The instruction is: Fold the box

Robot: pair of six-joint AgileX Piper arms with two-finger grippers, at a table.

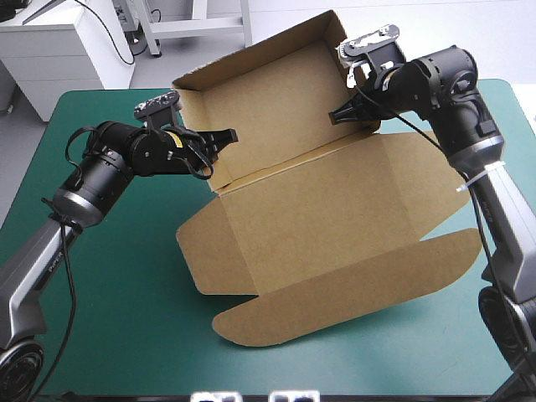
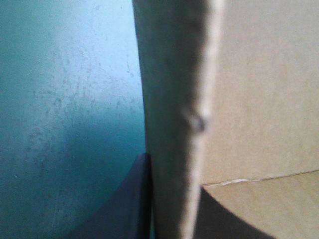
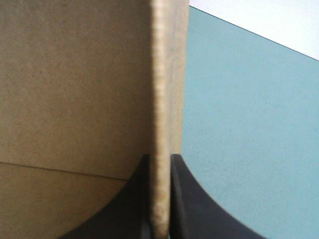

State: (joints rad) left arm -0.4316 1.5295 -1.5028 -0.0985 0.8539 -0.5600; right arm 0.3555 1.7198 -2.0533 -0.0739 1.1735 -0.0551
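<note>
High view, box wall in right gripper

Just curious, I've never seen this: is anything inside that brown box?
Nothing shows inside the box: only bare brown board. The left gripper and right gripper pinch its side walls, covering small patches there.

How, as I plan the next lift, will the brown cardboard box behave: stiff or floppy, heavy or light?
Probably stiff within panels: the brown cardboard box has walls standing upright, gripped at edges by the left pincer and right pincer. Likely to hinge at creases, where lid and flaps hang sloping over the teal-green cover. Seemingly light: one thin sheet.
</note>
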